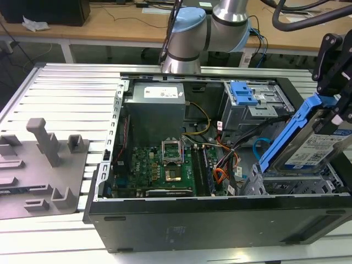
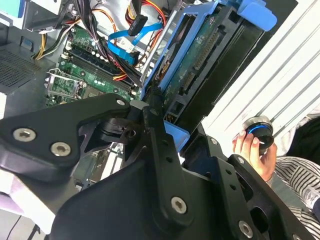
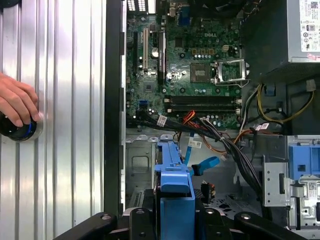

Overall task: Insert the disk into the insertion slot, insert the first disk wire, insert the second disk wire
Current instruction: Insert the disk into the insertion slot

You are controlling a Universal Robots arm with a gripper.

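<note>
Disk is gripped by its bright blue carrier and held steeply tilted above the insertion slot, at the exterior view's right end of the open computer case. Its low end is nearest the slot and its high end rises past the case rim. A white label with dark print is borne on its silver face; the print cannot be read. A white label is also seen on the grey power supply, and small white tags are fixed to the cables in the first wrist view. The jaws of the gripper are closed on the carrier's blue front bar.

The slot's perforated silver walls are seen under the disk, bounded by the case wall on one side. Beside the slot, the second disk wire curves in a light-blue loop, and the first disk wire lies near it, both unplugged from the disk. A person's hand rests on a round black knob on the ribbed table.
</note>
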